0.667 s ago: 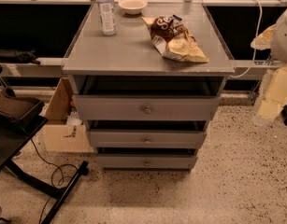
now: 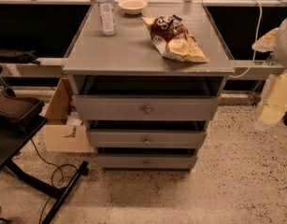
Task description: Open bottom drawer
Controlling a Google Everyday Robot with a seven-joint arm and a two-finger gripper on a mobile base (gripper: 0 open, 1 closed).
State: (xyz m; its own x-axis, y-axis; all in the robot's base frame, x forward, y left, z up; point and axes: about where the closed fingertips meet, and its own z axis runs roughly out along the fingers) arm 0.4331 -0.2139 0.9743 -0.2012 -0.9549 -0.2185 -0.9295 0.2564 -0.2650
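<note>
The bottom drawer (image 2: 119,162) has a smooth, matt grey front and a dull metal knob (image 2: 146,163). The surface (image 2: 129,50) is equally matt. The chip bag (image 2: 175,38) is glossy crinkled film and the water bottle (image 2: 106,13) clear plastic. The gripper (image 2: 273,107), at the right edge clear of the surface, looks like smooth cream plastic.

I read this as a lab or office test space. A plain grey cabinet (image 2: 133,50) stands on speckled hard floor (image 2: 241,185). A loose cable (image 2: 54,171) trails by a black stand (image 2: 63,192) near left, beside a cardboard box (image 2: 63,136). A metal rail (image 2: 255,3) runs far behind. My gripper (image 2: 274,106) hangs at the right edge.
</note>
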